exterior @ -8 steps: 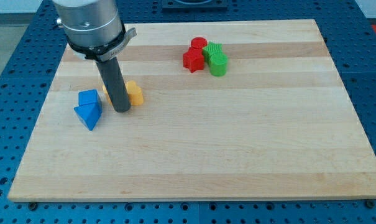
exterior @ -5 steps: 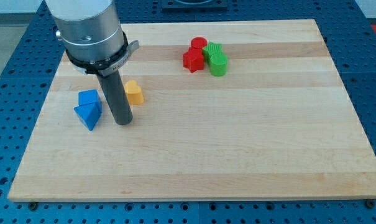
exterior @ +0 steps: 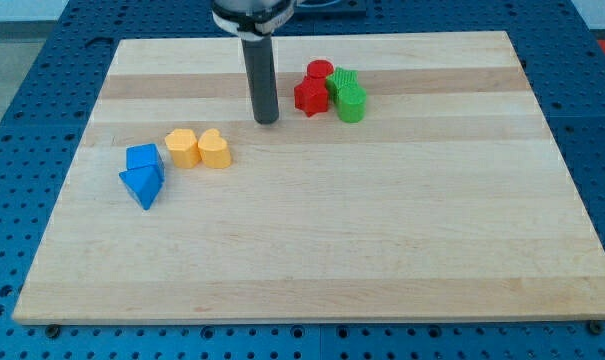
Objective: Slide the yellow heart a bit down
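The yellow heart [exterior: 215,149] lies on the wooden board [exterior: 382,220] at the view's left, touching a second yellow block [exterior: 182,148] on its left. My tip [exterior: 267,120] rests on the board above and to the right of the heart, well apart from it, and just left of the red blocks.
A blue block [exterior: 142,157] and a blue triangular block [exterior: 142,186] sit left of the yellow pair. A red star-like block [exterior: 308,97], a red cylinder [exterior: 320,70] and two green blocks [exterior: 350,102] cluster near the view's top centre.
My tip has moved from just left of the yellow heart up and to the right, near the red blocks. The second yellow block, hidden before by the rod, now shows.
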